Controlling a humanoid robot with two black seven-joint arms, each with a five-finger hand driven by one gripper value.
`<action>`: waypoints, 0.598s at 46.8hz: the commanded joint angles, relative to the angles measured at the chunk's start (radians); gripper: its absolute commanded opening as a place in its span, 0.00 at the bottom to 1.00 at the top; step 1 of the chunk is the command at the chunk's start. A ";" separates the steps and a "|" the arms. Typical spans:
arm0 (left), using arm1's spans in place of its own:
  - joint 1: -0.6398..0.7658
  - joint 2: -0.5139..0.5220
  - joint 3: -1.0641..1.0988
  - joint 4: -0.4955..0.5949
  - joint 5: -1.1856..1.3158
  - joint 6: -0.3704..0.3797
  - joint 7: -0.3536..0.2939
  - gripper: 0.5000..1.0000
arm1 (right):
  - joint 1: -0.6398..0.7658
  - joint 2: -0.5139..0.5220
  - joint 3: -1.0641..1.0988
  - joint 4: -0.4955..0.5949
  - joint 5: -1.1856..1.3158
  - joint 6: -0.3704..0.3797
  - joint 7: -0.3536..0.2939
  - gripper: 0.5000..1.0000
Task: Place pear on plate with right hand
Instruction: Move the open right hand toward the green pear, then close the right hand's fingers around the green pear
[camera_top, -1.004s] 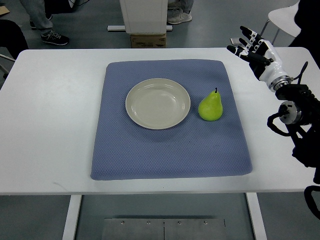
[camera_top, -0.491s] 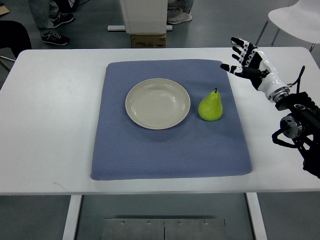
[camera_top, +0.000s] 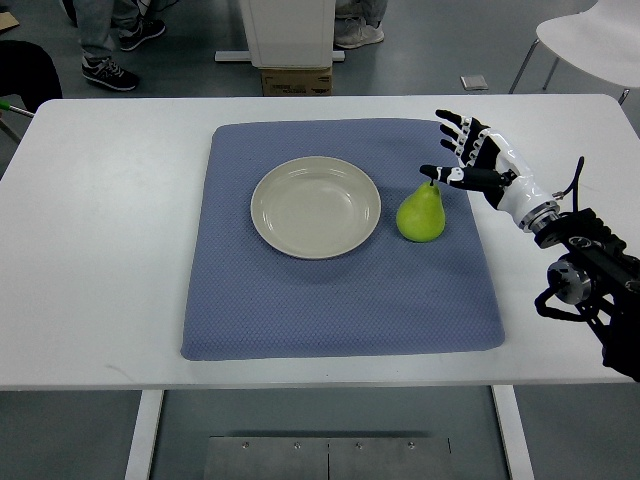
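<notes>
Right hand (camera_top: 478, 160) came in from the right edge, hovering over the far right part of the blue mat (camera_top: 340, 300). Fingers (camera_top: 452, 124) were spread and released, holding nothing; thumb tip sat right at the pear's stem, contact unclear. Green pear (camera_top: 421, 214) stood upright on the mat, just beside the right rim of the plate (camera_top: 316, 207), a thin gap between them. Plate was beige, round, nothing in it, set a bit past the middle of the mat. Mat lay flat on the white bench (camera_top: 100, 250). Black wrist and forearm with cables (camera_top: 585, 275) ran out over the bench's right side toward the edge of the picture. Left arm did not show. Beyond the bench: a white post base with a cardboard box (camera_top: 296, 80), a person's legs and sneakers (camera_top: 105, 72) at top left, a white chair (camera_top: 590, 40) at top right, a small flat object (camera_top: 474, 82) on the floor.
</notes>
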 joint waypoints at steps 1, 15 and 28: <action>0.000 0.000 0.000 0.000 0.000 0.000 0.000 1.00 | -0.013 0.000 -0.005 -0.001 0.000 0.000 0.009 1.00; 0.000 0.000 0.000 0.000 0.000 0.000 0.000 1.00 | -0.051 0.002 -0.049 -0.002 -0.001 -0.002 0.063 1.00; 0.000 0.000 0.000 0.000 0.000 0.000 0.000 1.00 | -0.058 0.011 -0.077 -0.001 -0.001 -0.002 0.112 1.00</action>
